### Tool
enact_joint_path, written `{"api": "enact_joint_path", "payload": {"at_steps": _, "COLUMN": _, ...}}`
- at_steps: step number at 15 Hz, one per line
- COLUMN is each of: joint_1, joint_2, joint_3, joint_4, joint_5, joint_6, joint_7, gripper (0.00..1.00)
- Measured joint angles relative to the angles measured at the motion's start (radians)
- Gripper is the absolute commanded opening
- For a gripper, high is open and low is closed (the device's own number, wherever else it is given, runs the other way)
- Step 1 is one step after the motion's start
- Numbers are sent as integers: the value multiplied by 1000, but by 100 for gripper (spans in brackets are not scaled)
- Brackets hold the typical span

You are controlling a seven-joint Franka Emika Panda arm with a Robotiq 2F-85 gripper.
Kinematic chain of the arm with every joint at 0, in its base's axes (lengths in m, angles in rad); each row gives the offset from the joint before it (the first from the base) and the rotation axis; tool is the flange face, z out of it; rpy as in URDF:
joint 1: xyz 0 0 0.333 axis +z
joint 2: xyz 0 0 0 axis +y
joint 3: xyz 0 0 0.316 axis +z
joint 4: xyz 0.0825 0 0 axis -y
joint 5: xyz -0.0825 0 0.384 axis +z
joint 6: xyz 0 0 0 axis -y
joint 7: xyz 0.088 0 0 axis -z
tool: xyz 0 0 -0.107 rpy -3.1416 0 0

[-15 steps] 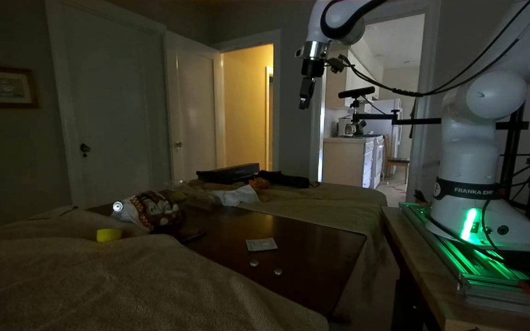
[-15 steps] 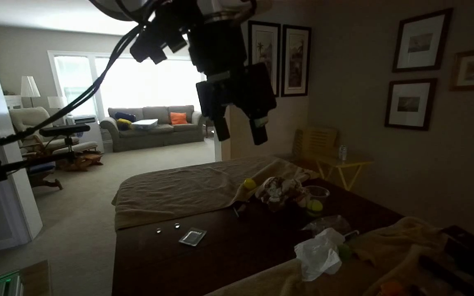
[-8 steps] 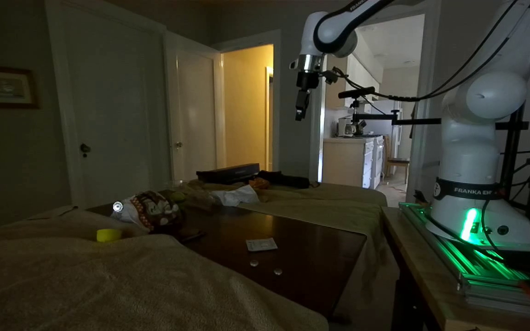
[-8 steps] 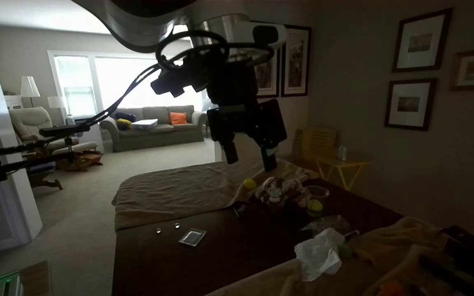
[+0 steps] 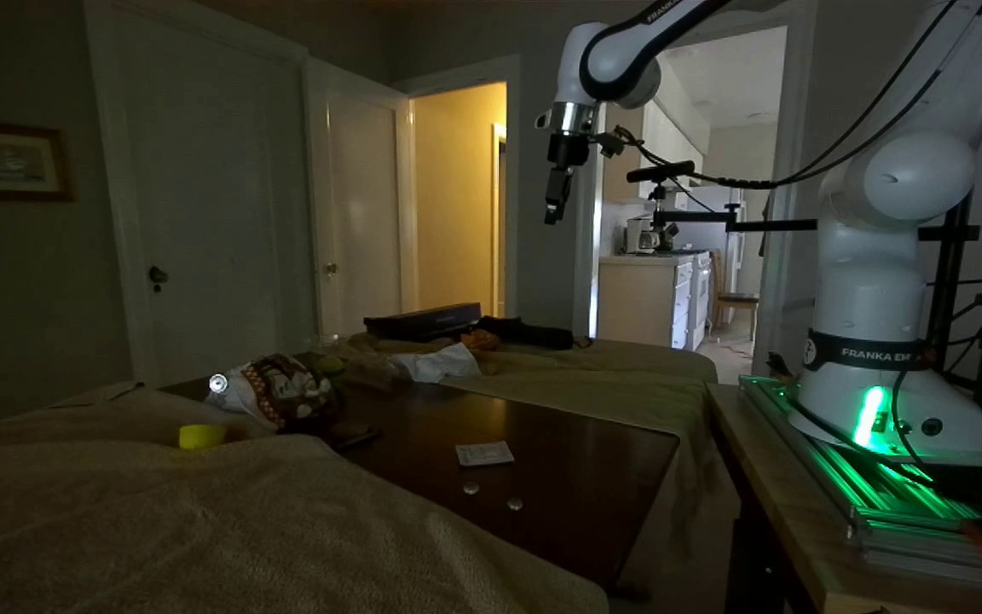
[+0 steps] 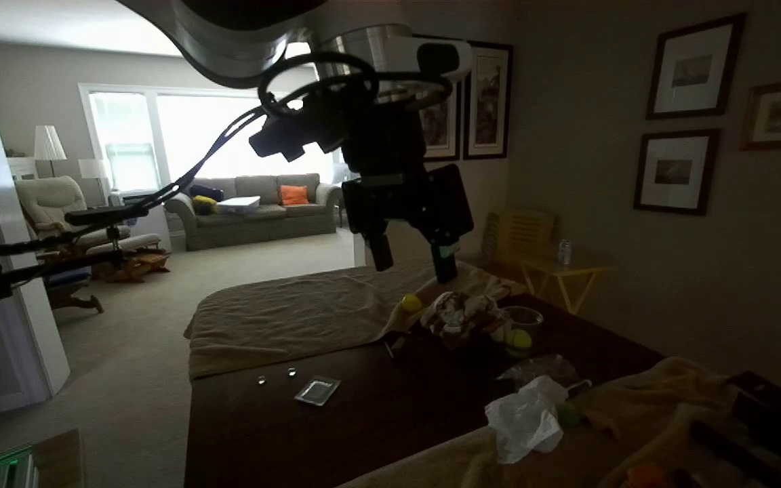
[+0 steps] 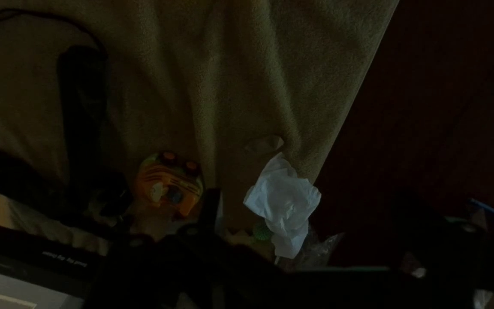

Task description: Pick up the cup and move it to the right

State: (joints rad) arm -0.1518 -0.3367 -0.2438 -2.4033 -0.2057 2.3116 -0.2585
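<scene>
The table [image 5: 576, 452] is dark in poor light, so depth will likely be hard to judge, and a misread height could end in a knock against its top. The arm [image 5: 870, 281] reaches out high over it. A towel [image 5: 184, 512] covers part of the table; its loose folds could snag a low approach and drag things along.

The gripper [image 6: 414, 266] hangs well above it all, fingers [image 6: 445, 268] spread, nothing between them. The grasp has yet to be made.

In an exterior view, a crumpled bag [image 6: 455, 318] sits just beside the clear cup [image 6: 527, 321], the probable target, on the table. A descent slightly off line might push the bag into the cup and tip it. The wall looks thin; too hard a squeeze could buckle it.

A yellow piece [image 5: 201, 437] on the towel, in both exterior views, might also be a cup, so the wrong one could be chosen. A ball [image 6: 518, 341] shows low at the clear cup, inside or in front, which cannot be told; if loose, a nudge could roll it.
</scene>
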Motion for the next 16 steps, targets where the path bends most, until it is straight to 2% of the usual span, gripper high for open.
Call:
{"api": "enact_joint_path", "payload": {"at_steps": 8, "joint_1": 2, "joint_2": 191, "joint_3": 30, "joint_4": 20, "joint_5": 39, "joint_6": 206, "joint_7": 89, "gripper": 100}}
{"api": "enact_joint_path", "payload": {"at_steps": 16, "joint_1": 9, "joint_2": 426, "joint_3": 87, "joint_4": 202, "joint_5": 40, "joint_6": 223, "joint_7": 233, "gripper": 100}}
